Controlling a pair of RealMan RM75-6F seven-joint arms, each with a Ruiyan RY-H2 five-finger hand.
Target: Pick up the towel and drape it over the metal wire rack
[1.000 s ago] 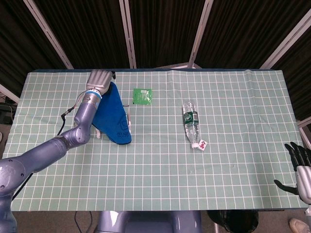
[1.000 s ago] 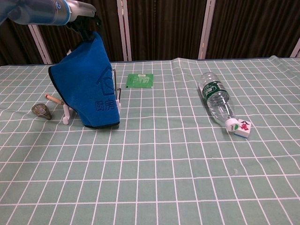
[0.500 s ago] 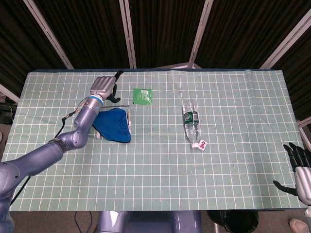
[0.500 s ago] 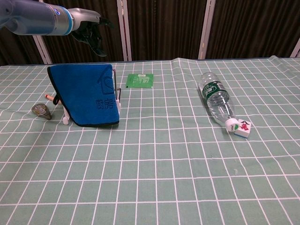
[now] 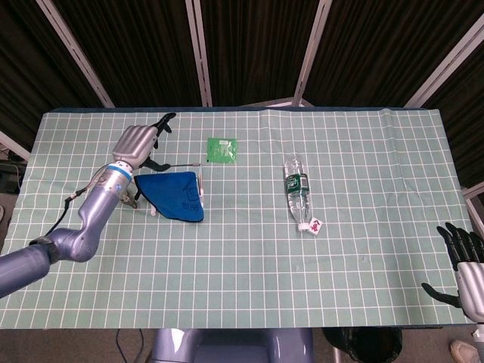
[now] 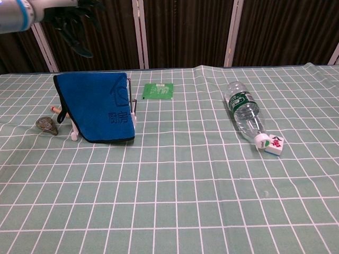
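Note:
The blue towel (image 5: 174,194) (image 6: 95,107) hangs draped over the metal wire rack (image 5: 200,178) (image 6: 133,108) at the table's left, covering most of it; only thin wires and white feet show. My left hand (image 5: 138,143) (image 6: 71,21) hovers above and left of the towel, fingers spread, holding nothing. My right hand (image 5: 463,266) hangs off the table's right front corner, fingers apart and empty.
A green packet (image 5: 221,149) (image 6: 158,90) lies behind the rack. A plastic bottle (image 5: 298,191) (image 6: 243,112) lies on its side mid-table with a small white tile (image 6: 274,144) at its cap. A small grey object (image 6: 47,125) and a stick sit left of the rack.
My left hand let go of the towel, which dropped onto the rack. The hand then opened and drew away up and to the left. The right hand barely moved.

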